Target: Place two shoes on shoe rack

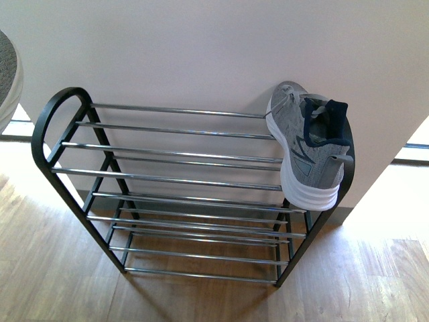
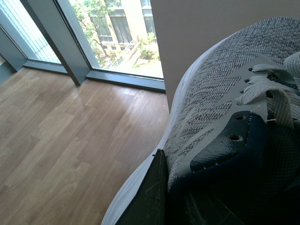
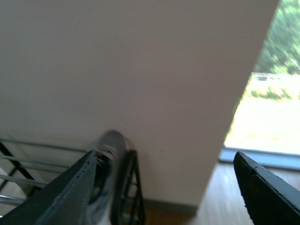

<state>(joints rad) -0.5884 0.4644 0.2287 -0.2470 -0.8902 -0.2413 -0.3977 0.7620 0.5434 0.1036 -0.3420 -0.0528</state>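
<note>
One grey sneaker sits upright at the right end of the shoe rack's top tier, its white sole down on the bars. The other grey sneaker fills the left wrist view, with my left gripper shut on its navy collar; one dark finger presses its side. A sliver of that sneaker shows at the front view's left edge. My right gripper is open and empty, held in the air near the rack's right end, with the blurred racked sneaker beyond it.
A pale wall stands right behind the rack. Wooden floor spreads around it. Floor-to-ceiling windows with grey frames lie to the left, and another bright window is past the wall's right corner.
</note>
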